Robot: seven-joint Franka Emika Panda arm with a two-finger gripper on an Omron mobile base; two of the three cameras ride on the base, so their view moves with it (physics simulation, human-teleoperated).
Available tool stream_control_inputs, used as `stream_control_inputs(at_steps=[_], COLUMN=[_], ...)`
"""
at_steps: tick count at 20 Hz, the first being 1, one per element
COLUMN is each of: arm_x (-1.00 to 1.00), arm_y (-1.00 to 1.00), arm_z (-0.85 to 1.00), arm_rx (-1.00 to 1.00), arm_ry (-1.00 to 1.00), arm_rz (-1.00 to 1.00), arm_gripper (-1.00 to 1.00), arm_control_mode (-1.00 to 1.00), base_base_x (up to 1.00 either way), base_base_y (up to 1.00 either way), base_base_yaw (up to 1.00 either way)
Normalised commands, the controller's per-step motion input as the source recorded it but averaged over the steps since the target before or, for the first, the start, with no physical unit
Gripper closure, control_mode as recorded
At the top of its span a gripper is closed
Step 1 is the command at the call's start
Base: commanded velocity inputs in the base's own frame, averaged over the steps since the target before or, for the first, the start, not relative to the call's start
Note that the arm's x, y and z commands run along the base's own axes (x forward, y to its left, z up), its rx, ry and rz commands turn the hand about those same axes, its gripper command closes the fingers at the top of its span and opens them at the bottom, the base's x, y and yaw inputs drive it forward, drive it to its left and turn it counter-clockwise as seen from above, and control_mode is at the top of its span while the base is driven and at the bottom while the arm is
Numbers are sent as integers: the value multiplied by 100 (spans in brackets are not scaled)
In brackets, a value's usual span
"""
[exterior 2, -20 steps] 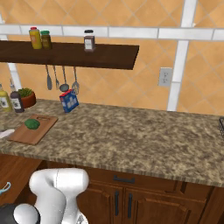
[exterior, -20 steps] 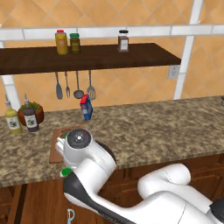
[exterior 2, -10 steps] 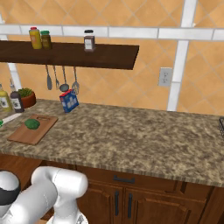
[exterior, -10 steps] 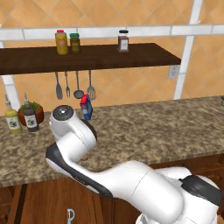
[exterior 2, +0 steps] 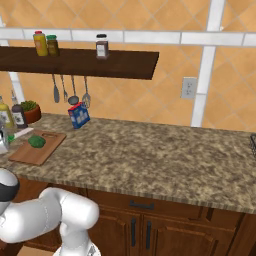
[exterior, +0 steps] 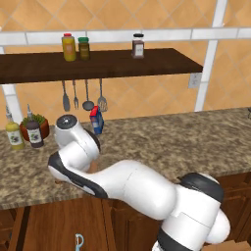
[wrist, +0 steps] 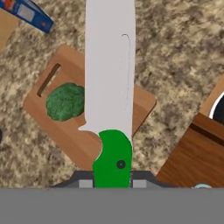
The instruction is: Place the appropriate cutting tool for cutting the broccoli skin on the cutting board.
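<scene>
In the hand view my gripper (wrist: 113, 183) is shut on the knife's bright green handle (wrist: 113, 157), and the silvery blade (wrist: 109, 65) runs away from the hand. The knife hangs above the light brown cutting board (wrist: 74, 135). A dark green broccoli (wrist: 65, 101) lies on the board beside the slot (wrist: 49, 79). The right base view has the board (exterior 2: 31, 152) at the counter's left end with the broccoli (exterior 2: 36, 141) on it. There the knife (exterior 2: 20, 134) hovers at the board's far left corner. In the left base view my arm hides the board.
A blue box (exterior 2: 79, 114) stands on the counter behind the board, and utensils (exterior: 83, 95) hang under the shelf. Bottles (exterior: 22, 132) and a potted plant (exterior: 38, 123) stand at the far left. A light blue peeler (exterior: 78, 241) lies low in front of the cabinets.
My arm has swung up from below the counter edge and over the counter. The knife has moved back with it, towards the wall.
</scene>
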Motion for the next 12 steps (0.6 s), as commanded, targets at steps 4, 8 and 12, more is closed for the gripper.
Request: stream_control_inputs(at_steps=[4,8,12], arm_x=[55,49,39], arm_y=[0,0,2], arm_z=[-45,-38,-35], arm_rx=[0,0,0], arm_ry=[6,6,6], arm_rz=[0,0,0], arm_gripper=[100,100,100], arm_control_mode=[-100,-100,-100], base_base_x=[0,0,0], base_base_y=[0,0,0], base_base_yaw=[0,0,0])
